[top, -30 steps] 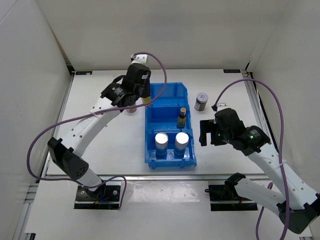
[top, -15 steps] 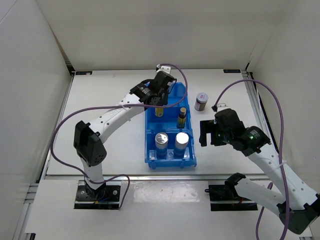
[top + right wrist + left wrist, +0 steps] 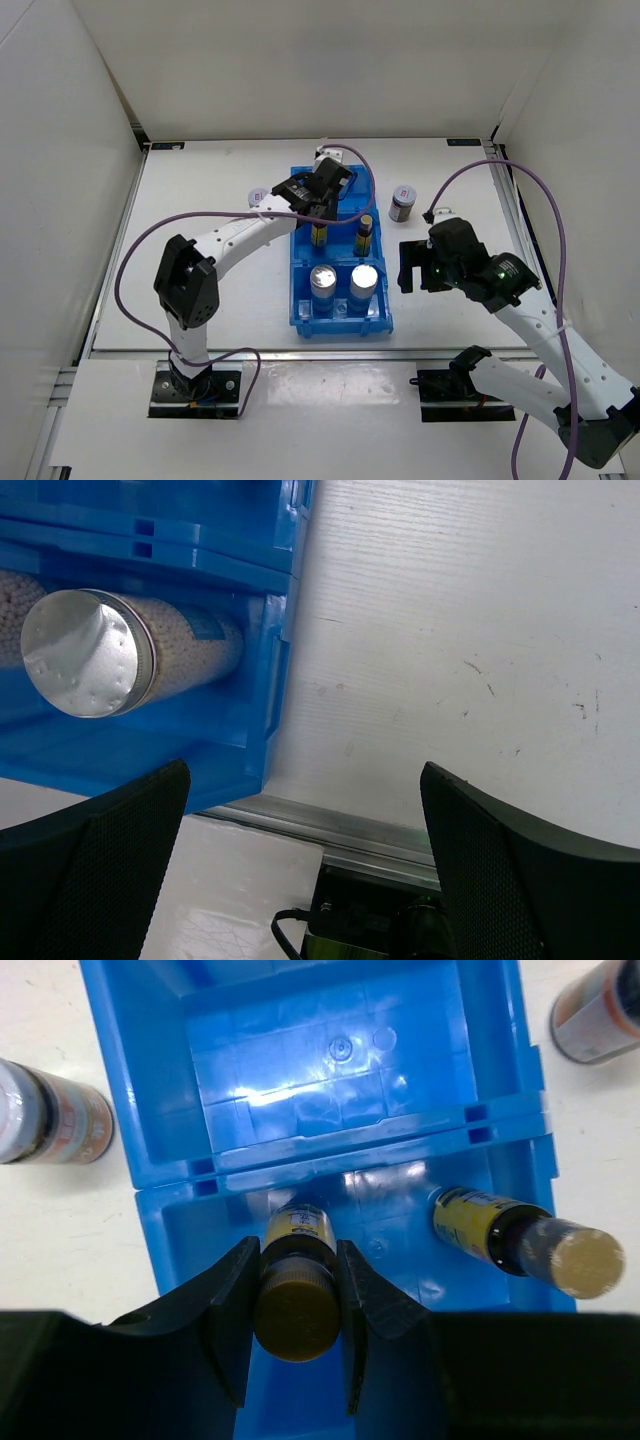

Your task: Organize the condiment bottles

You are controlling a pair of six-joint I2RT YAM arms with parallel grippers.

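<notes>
Our left hand point(image 3: 295, 1262) is clamped on the neck of a slim yellow-labelled bottle point(image 3: 296, 1310), holding it upright in the left half of the middle compartment of the blue bin point(image 3: 150, 1180). Whether the bottle's base touches the floor of the bin we cannot tell. The left arm point(image 3: 235, 232) rises from its base, bends at the elbow and stretches across the surface point(image 3: 210, 280) to the bin, with the wrist pointing down over it.

The second slim bottle point(image 3: 520, 1245) stands in the right half of the same compartment. The two white-blue cylinders point(image 3: 323, 285) point(image 3: 363, 282) stand side by side in the near compartment, and the far compartment holds nothing. One short jar point(image 3: 403, 202) stands on the surface to the right of the bin; the other jar point(image 3: 260, 197) stands to its left, partly hidden by the arm.

Our right hand point(image 3: 300, 870) hangs with its fingers wide apart over the bare surface just right of the bin's near corner, gripping nothing.
</notes>
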